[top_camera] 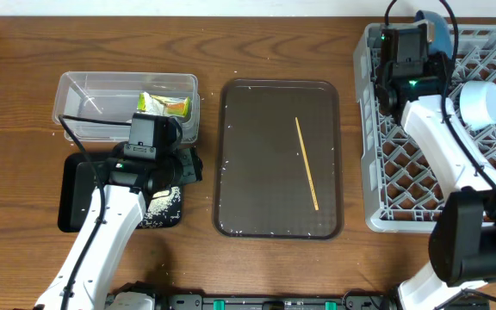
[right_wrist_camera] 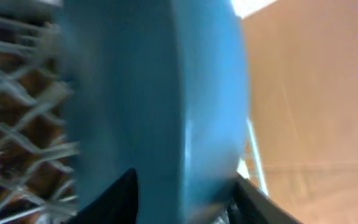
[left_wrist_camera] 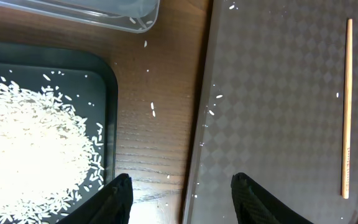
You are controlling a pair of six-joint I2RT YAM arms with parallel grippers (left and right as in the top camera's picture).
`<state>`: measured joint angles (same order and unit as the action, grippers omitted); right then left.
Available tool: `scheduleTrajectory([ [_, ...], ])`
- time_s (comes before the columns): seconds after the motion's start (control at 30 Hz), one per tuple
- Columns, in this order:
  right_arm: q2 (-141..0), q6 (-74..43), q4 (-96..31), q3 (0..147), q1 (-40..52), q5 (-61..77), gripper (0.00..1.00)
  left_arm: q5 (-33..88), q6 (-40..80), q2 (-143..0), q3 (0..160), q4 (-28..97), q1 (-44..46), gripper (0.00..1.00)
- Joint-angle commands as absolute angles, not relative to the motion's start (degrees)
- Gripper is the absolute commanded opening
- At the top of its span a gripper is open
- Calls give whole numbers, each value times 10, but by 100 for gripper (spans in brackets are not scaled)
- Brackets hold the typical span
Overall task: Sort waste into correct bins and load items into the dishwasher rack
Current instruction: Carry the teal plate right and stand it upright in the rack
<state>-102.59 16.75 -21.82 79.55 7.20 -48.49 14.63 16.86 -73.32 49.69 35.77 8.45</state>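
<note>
right gripper [right_wrist_camera: 185,198] open around blue bowl [right_wrist_camera: 148,93] rim, top right of overhead frame. Seat it upright between rack [top_camera: 374,129] pegs. left gripper [left_wrist_camera: 180,194] spread, idle.

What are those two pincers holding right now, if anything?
The right pincer is open around the blue bowl's rim; the left pincer is open, holding nothing.

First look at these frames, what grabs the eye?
The blue bowl fills the right wrist view, blurred, between the open fingers of the right gripper at the far edge of the grey dishwasher rack. Next comes the white rice heap on the black tray at left, beside the open left gripper. A lone wooden stick lies on the brown serving tray in the middle.
</note>
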Motion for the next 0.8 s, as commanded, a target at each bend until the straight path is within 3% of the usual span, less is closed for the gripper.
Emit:
scheduleTrajectory([
  [0.0, -974, 163, -212, 787, 79, -380, 55, 143, 168, -736, 505, 358, 83, 54],
  [0.13, -921, 163, -208, 787, 74, -324, 63, 143, 168, -736, 505, 358, 83, 54],
  [0.5, -884, 137, -251, 787, 74, -253, 67, 143, 168, -736, 505, 358, 83, 54],
  [0.6, -884, 137, -278, 787, 74, -133, 74, 143, 168, -736, 505, 358, 83, 54],
  [0.77, -885, 137, -337, 787, 76, 126, 73, 143, 168, -736, 505, 358, 83, 54],
])
